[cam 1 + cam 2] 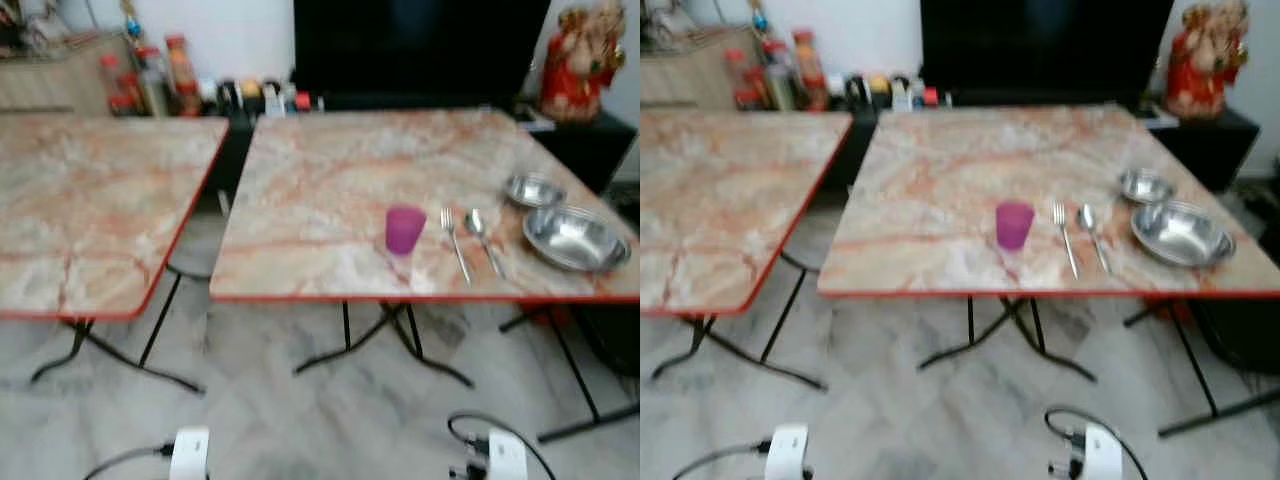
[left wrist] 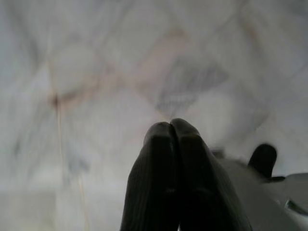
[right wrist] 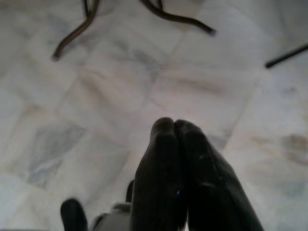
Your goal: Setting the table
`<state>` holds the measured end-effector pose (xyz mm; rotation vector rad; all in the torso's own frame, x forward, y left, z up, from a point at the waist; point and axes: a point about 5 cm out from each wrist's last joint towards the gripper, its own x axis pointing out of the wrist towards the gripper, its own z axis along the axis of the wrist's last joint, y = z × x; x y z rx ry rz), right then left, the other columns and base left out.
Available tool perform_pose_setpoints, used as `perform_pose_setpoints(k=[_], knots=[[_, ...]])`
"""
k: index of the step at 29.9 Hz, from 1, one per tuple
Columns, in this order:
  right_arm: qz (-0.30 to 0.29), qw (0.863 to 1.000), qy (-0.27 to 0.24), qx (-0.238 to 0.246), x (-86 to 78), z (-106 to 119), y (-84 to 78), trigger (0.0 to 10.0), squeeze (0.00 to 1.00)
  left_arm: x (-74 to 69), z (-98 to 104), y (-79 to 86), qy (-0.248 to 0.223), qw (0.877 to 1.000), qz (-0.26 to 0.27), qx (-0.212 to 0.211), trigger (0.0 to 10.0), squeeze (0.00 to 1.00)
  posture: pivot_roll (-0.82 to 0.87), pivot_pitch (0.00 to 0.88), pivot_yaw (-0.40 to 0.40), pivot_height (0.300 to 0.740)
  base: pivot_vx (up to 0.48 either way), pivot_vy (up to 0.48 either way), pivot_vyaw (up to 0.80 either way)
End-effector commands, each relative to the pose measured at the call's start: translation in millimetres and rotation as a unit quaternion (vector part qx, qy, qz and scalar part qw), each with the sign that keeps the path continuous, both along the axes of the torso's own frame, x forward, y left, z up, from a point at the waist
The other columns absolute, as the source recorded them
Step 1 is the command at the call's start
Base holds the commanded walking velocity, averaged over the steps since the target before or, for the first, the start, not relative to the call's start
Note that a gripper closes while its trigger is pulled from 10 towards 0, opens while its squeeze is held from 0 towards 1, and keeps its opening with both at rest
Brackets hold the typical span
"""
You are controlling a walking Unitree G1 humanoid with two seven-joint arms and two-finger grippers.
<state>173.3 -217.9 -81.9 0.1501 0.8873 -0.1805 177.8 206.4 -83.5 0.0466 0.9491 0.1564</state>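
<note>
On the right-hand marble-pattern table (image 1: 330,180) stand a purple cup (image 1: 404,230), a fork (image 1: 456,246), a spoon (image 1: 483,238), a small steel bowl (image 1: 533,190) and a larger steel bowl (image 1: 574,238), all on its front half, from the middle to the right. My left gripper (image 2: 171,126) hangs shut over the pale floor, holding nothing. My right gripper (image 3: 174,126) is shut too, empty, pointing at the floor near the table's black legs (image 3: 77,33). Both wrists show at the bottom of the eye views, the left wrist (image 1: 189,452) and the right wrist (image 1: 503,455).
A second matching table (image 1: 90,200) stands to the left, with a gap between the two. Behind are a black screen (image 1: 420,45), jars and bottles (image 1: 150,75) on a low shelf, and a red figurine (image 1: 583,60). Marble floor (image 1: 320,410) lies in front.
</note>
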Motion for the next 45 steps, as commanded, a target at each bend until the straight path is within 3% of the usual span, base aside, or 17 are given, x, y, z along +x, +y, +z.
perform_pose_setpoints(k=[1,17,29,45], knots=[[-0.007,1.0,0.004,0.009,-1.7,-1,2.4,10.0,0.0,0.1,0,-1.4,0.003,1.0,-0.004,0.0,10.0,0.0,-0.01,0.013,-0.002,0.74,0.0,-0.428,0.0],[-0.005,1.0,0.005,0.01,-1.8,-2,3.2,10.0,0.0,2.9,1,-1.1,-0.001,1.0,-0.007,0.003,10.0,0.0,-0.01,0.005,-0.002,0.74,0.079,-0.392,0.0],[-0.003,1.0,0.003,0.011,-2.1,-2,3.0,10.0,0.0,10.9,5,-2.2,-0.024,1.0,-0.002,-0.011,10.0,0.0,-0.01,0.0,-0.004,0.74,0.0,0.0,0.0],[-0.006,1.0,0.0,0.015,-1.5,-2,5.2,10.0,0.0,10.1,5,-0.6,-0.023,1.0,0.003,-0.012,10.0,0.0,0.0,0.0,0.0,0.74,0.369,0.0,-0.1]])
